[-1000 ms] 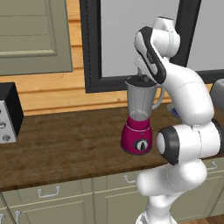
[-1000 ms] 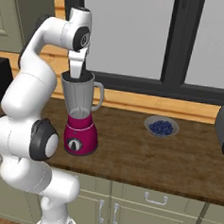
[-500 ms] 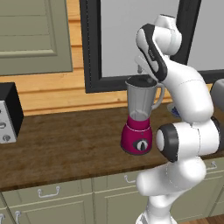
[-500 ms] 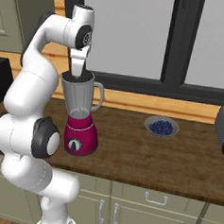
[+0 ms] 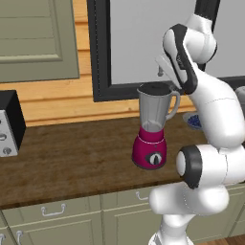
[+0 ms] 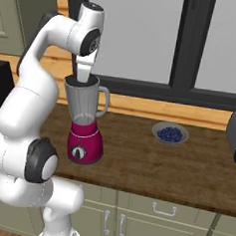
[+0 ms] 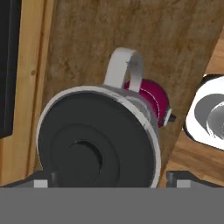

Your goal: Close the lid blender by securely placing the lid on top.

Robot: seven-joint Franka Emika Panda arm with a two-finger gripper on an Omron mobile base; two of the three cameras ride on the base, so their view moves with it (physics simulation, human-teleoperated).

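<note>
Magenta plastic forms the rounded base of the countertop blender (image 5: 152,129), which carries a black round dial and a tall clear grey jar with a side handle. It is seen standing upright on the dark brown wooden worktop (image 5: 72,158), near the front edge, with the handle turned toward the right side in the right base view.

The small round black disc-shaped lid (image 7: 98,146) is seen seated on the jar's rim, covering the mouth of the jar; from the hand view its raised centre ring is looked straight down upon, and in the left base view it shows as a dark cap (image 5: 154,87) at the top of the jar.

The claw (image 7: 113,180) is held directly above the lid, pointing down. Its two dark fingertips (image 7: 40,181) are spread wide, one at each side of the lid, and nothing is gripped between them. Whether the tips touch the jar's rim cannot be told. In the right base view the white hand (image 6: 84,70) is seen just over the jar top.

A small pale bowl of blue berries (image 6: 170,133) lies on the worktop well apart from the blender, and a black-and-silver toaster-like appliance (image 5: 8,124) is placed at the far end.
</note>
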